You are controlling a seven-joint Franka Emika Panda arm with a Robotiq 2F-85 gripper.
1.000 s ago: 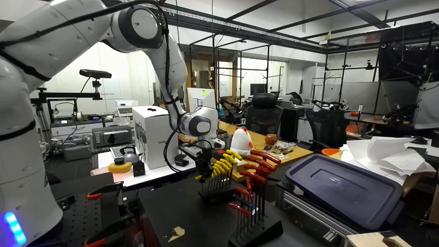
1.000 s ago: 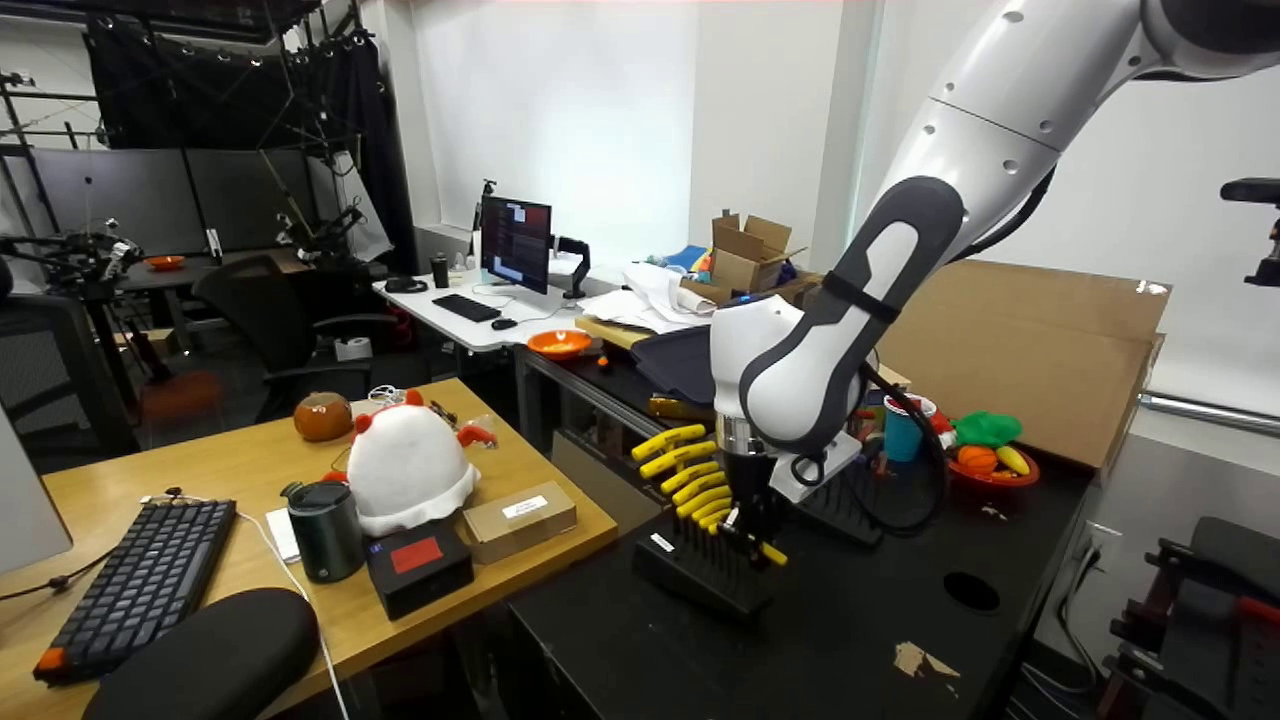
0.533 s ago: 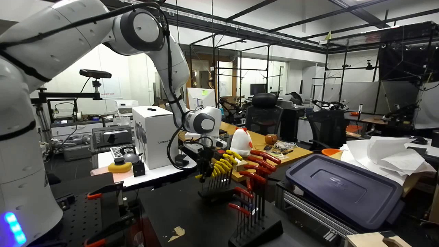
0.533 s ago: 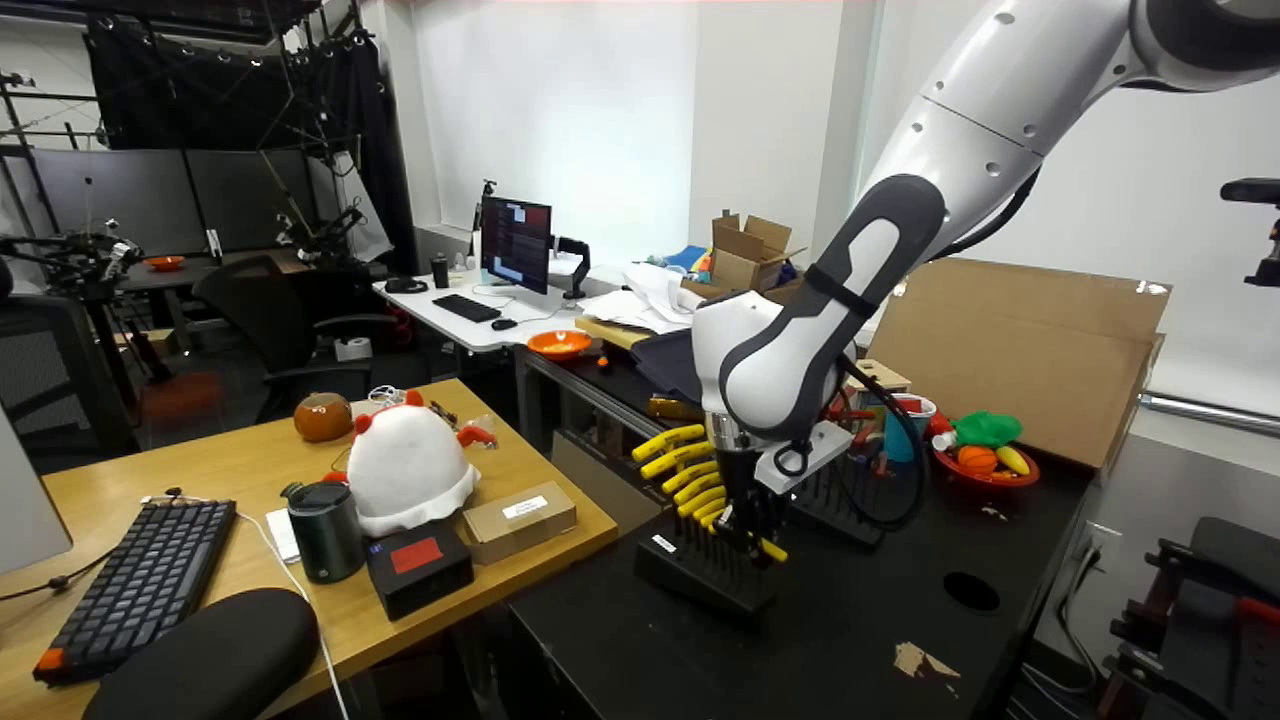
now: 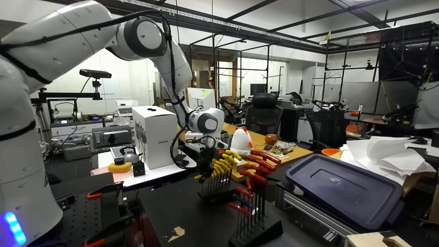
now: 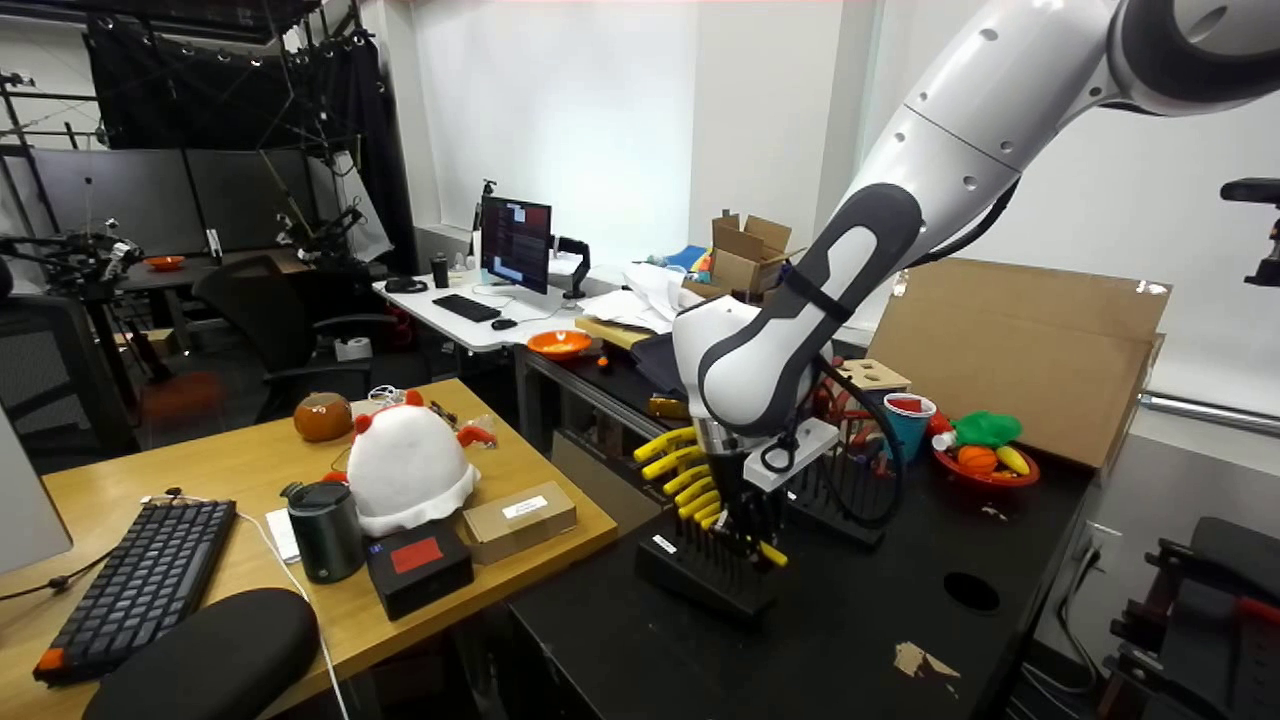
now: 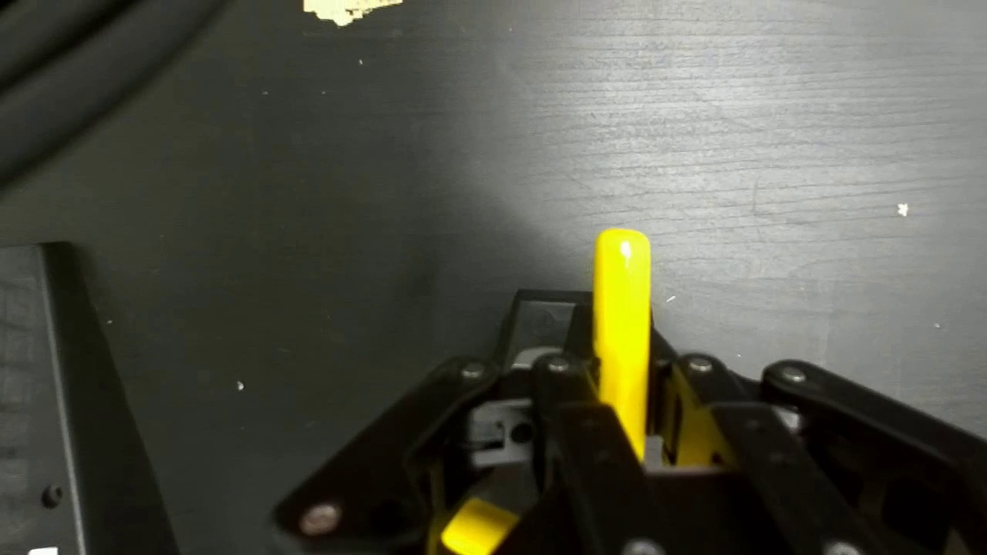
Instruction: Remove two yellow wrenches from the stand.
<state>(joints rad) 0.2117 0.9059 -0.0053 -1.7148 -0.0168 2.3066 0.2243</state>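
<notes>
Yellow wrenches (image 6: 688, 478): fanned row, lower centre of the frame in an exterior view, shafts down in the dark stand (image 6: 690, 580) on the desk (image 6: 850, 640). Fingers (image 7: 594, 455) sit either side of the end handle (image 7: 622, 324) in the wrist view, spacing narrow; can't tell if they're clamped on it. Handle tip pokes past them toward mid-frame. Reads as the grasp step on one wrench; task wants two.

Handling, my guess: light, stiff, hard to break. Glossy handle may slip, so hold it across the grip right above the shaft, not by the free tip, or it'll swivel. Lift straight along the shaft; tilt could bind it and drag the stand. Neighbouring handles are close, easy to snag. Red-handled tools (image 5: 253, 176), right of centre in an exterior view, aren't ours.
</notes>
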